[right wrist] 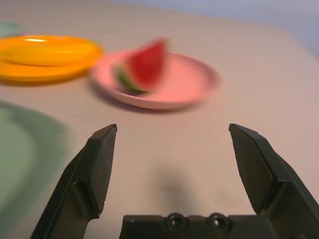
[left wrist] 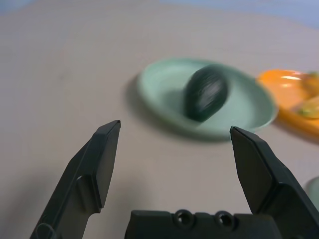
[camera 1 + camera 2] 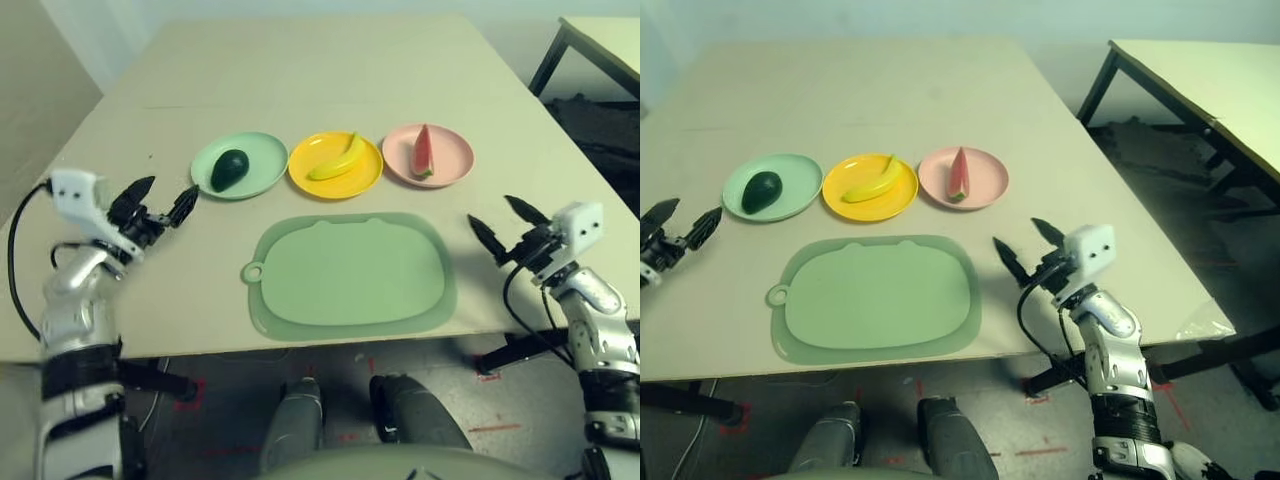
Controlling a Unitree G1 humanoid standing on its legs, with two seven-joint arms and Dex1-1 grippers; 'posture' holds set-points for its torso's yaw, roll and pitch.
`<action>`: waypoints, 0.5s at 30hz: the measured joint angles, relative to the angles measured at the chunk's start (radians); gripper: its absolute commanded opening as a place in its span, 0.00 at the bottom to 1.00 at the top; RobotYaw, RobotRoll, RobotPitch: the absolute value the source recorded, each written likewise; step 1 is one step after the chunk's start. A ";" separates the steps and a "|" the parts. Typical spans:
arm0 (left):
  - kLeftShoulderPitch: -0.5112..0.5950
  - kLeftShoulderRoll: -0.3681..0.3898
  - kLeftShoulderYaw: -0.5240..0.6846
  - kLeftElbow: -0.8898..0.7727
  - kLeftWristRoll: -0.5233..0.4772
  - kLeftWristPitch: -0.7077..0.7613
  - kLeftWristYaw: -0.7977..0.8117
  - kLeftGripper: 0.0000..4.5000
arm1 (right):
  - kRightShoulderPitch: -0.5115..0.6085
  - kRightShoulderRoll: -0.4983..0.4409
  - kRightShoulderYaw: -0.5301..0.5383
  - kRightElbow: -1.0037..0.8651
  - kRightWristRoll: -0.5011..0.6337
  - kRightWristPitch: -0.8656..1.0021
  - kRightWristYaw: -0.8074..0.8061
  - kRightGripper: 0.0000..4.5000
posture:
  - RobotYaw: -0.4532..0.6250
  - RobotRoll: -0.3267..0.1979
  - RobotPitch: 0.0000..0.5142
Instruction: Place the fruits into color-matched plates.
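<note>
Three plates stand in a row across the table. The mint green plate holds the dark green avocado. A curved banana lies in the yellow plate, and the red watermelon wedge sits in the pink plate. My left gripper hovers open just left of the green plate, with nothing between its fingers. Near the table's right front edge my right gripper is open and holds nothing, pointing toward the pink plate.
A large rounded green mat with a small tab lies at the table's front centre, between my arms. A second table stands off to the right. The far half of the table is bare.
</note>
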 measured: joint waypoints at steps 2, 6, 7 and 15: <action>0.044 -0.001 -0.004 -0.018 0.028 -0.017 0.026 0.99 | 0.007 -0.001 -0.043 0.034 0.000 -0.035 -0.037 1.00 | 0.42 0.62 0.25; 0.121 -0.001 -0.031 -0.018 0.087 -0.068 0.040 0.99 | 0.057 -0.003 -0.095 0.063 0.002 -0.071 -0.060 1.00 | 0.41 0.62 0.26; 0.132 -0.002 -0.036 -0.017 0.095 -0.077 0.039 0.99 | 0.070 -0.003 -0.097 0.068 0.002 -0.078 -0.054 1.00 | 0.41 0.62 0.26; 0.142 -0.003 -0.032 -0.006 0.091 -0.089 0.041 0.99 | 0.075 -0.003 -0.097 0.091 0.004 -0.103 -0.023 1.00 | 0.41 0.62 0.26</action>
